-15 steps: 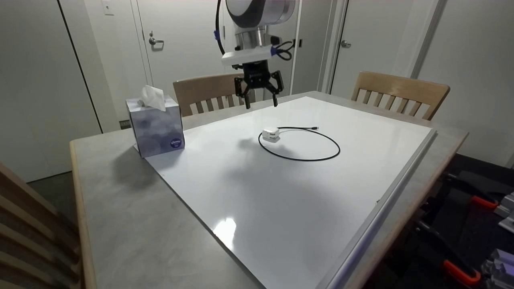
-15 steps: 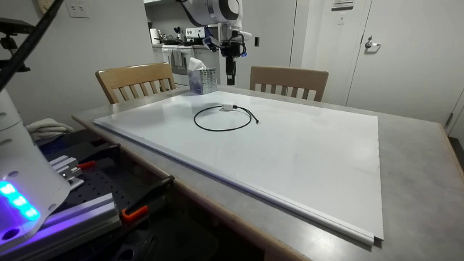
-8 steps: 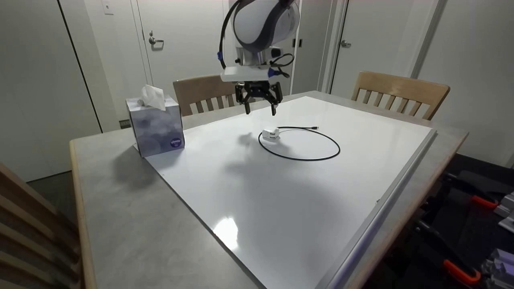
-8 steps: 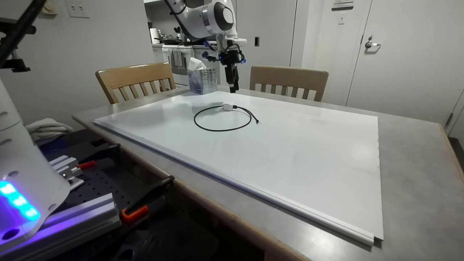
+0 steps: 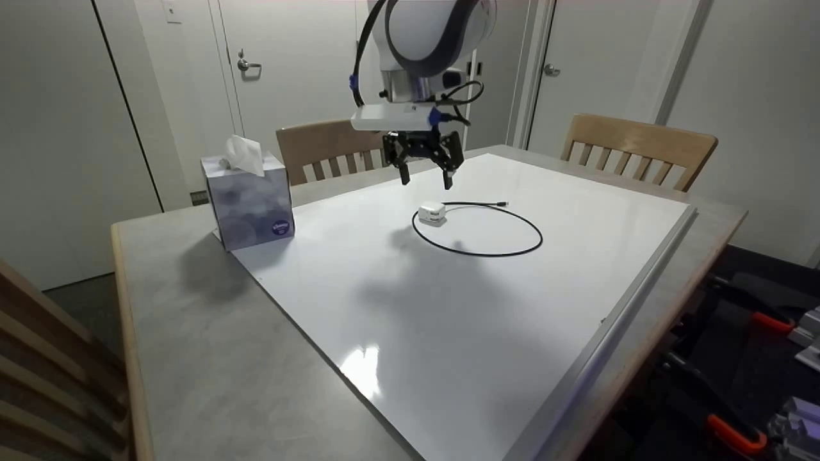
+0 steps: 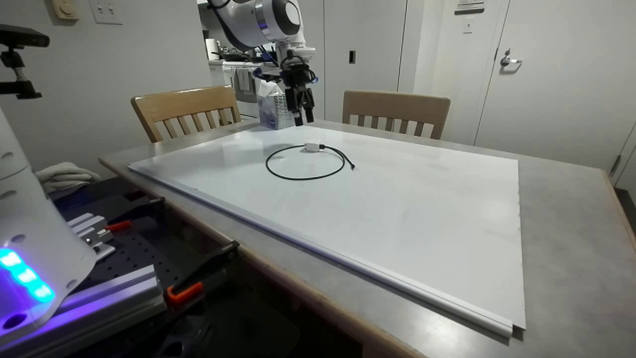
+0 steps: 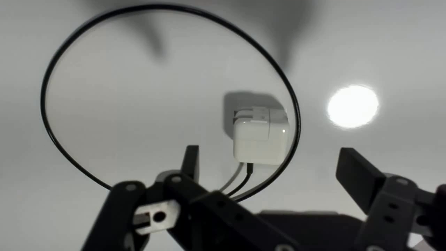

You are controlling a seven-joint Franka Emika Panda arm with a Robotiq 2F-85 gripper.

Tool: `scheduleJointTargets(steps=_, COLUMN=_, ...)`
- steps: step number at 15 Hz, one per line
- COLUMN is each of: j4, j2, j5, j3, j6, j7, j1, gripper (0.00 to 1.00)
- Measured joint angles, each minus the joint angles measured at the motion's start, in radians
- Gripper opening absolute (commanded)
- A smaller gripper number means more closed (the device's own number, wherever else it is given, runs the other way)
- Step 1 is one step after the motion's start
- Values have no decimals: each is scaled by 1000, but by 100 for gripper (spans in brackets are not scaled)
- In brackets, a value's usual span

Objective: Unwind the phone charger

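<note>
The phone charger lies on the white board, its thin black cable [image 5: 487, 255] [image 6: 303, 179] [image 7: 45, 120] spread in one wide loop. Its white plug [image 5: 432, 212] [image 6: 312, 147] [image 7: 261, 139] sits inside the loop beside the cable, with one cable end in it. A small dark connector [image 5: 502, 204] [image 6: 353, 167] ends the free tail, which the left finger hides in the wrist view. Above the board, apart from the charger, my gripper [image 5: 426, 184] [image 6: 304, 122] [image 7: 269, 150] hangs open and holds nothing. Seen from the wrist, the plug appears between and beyond the fingertips.
A tissue box [image 5: 250, 202] [image 6: 268, 112] stands at a corner of the white board [image 5: 410, 358]. Along one board edge runs a raised rail [image 6: 318, 247]. Wooden chairs [image 5: 640, 144] [image 6: 396, 107] surround the table. Orange-handled clamps [image 6: 185, 294] grip near the robot's base.
My gripper has come lower toward the board, then shifted sideways, toward the tissue box in an exterior view, and tilted a little. The charger has not moved, and the jaws stay open.
</note>
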Motion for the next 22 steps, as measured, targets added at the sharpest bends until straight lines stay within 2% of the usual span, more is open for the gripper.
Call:
scheduleJointTargets(steps=5, j4=-125, j2=-28, j5=-144, j3=-17, j6=153, j7=138, j1=22, gripper=100)
scheduleJointTargets(steps=11, j4=-177, j2=-29, j5=-285, j3=-80, j6=271, j7=219, j1=32, gripper=100)
scheduleJointTargets(steps=17, j4=-224, j2=-30, j5=-241, j3=-79, j6=436, j7=212, j1=6, gripper=100)
scheduleJointTargets(steps=19, j4=-245, j2=-31, j5=-176, j3=-61, j6=472, j7=181, j1=-8, gripper=100)
scheduleJointTargets(steps=22, j4=-277, j2=-43, j5=-31, j3=13, j6=503, j7=82, j1=-63, gripper=100)
